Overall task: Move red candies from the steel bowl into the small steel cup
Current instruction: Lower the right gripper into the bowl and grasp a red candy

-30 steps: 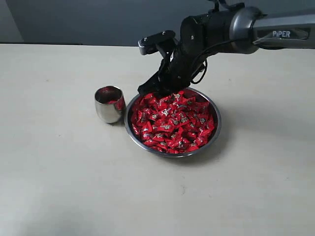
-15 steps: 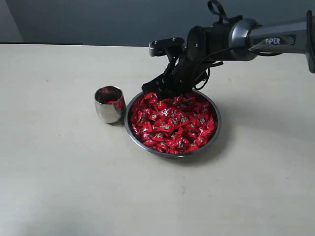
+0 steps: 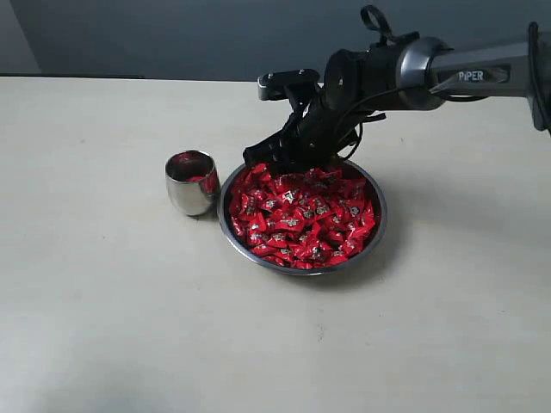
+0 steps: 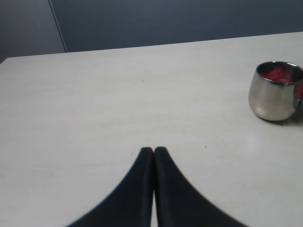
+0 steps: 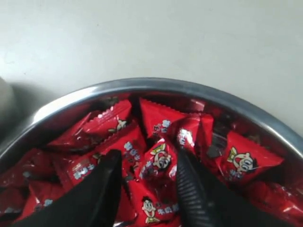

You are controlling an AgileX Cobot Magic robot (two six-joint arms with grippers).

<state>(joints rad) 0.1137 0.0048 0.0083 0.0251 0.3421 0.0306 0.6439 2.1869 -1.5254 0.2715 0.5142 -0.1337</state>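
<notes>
counting one steel bowl (image 3: 301, 271), one small steel cup (image 3: 191, 182), two hands. far too many red candies (image 3: 301, 215) to number, heaped in the bowl on the table (image 3: 103, 301). glimpsing more red down in the cup, count hard to make out. spotting the cup just beside the bowl at 9 o'clock. finding the right hand (image 5: 147, 158) spread apart at the bowl's 11 o'clock rim, candies right under the fingers. catching the left hand (image 4: 154, 151) only from its own wrist, pressed together, empty.
</notes>
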